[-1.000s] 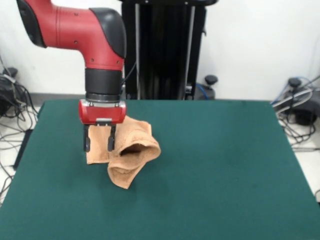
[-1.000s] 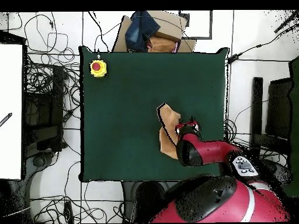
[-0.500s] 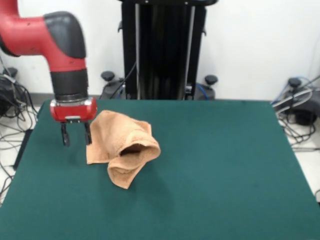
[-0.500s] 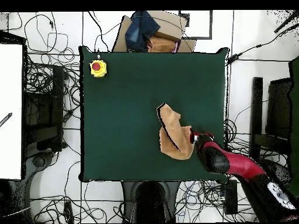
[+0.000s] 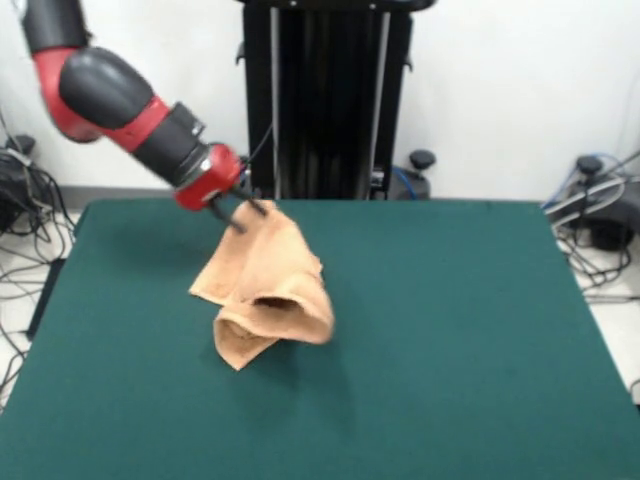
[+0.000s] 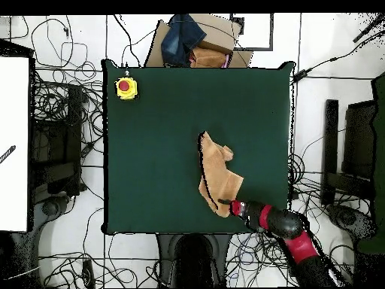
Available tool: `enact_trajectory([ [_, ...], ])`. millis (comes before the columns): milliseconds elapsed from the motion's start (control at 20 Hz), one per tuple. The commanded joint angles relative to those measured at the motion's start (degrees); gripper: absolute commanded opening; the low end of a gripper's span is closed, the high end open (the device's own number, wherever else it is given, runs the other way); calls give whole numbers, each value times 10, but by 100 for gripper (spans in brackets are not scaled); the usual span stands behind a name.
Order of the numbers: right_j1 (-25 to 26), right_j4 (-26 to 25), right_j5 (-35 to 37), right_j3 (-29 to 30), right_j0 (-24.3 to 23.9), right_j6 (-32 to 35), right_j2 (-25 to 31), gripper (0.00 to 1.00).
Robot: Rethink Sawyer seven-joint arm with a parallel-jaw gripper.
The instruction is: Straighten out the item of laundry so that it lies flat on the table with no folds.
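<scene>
The item of laundry (image 5: 268, 282) is a peach-orange towel, bunched and folded, left of the middle of the green table (image 5: 460, 340). One corner of it is drawn up to a peak at the back. My gripper (image 5: 246, 212) comes in tilted from the left and is open at that raised corner. From there the cloth slopes down to a rolled fold at the front. In the overhead view the towel (image 6: 218, 174) lies as a long crumpled strip on the table (image 6: 158, 120), with the gripper (image 6: 225, 203) at its end nearest the robot's base.
A yellow box with a red button (image 6: 125, 87) sits at one table corner. A cardboard box with dark cloth (image 6: 194, 39) lies just beyond the table's edge. Cables cover the floor on both sides. A black column (image 5: 325, 100) stands behind the table.
The gripper swung from the towel's left side round to its back corner, tilted over and open. The towel was pulled up into a peak and shifted slightly.
</scene>
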Motion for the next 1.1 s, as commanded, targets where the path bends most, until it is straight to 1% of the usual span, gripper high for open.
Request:
enact_trajectory([
  [50, 160, 22, 41, 33, -10, -254, 115, 100],
  [150, 151, -13, -2, 30, -9, -263, 115, 100],
  [200, 138, -21, -26, 27, 1, -234, 111, 100],
  [300, 95, -25, -75, 23, 30, -152, 92, 100],
  [350, 87, -27, -91, 17, 37, -139, 88, 100],
  [550, 102, -47, -112, 6, 40, -212, 91, 100],
  [650, 92, -60, -129, 13, 43, -226, 90, 100],
  [800, 75, -56, -151, 16, 55, -196, 80, 100],
  [950, 76, -63, -164, 3, 61, -200, 77, 100],
  [1050, 75, -62, -167, -8, 69, -204, 87, 100],
  [1100, 62, -60, -171, -9, 80, -194, 96, 100],
])
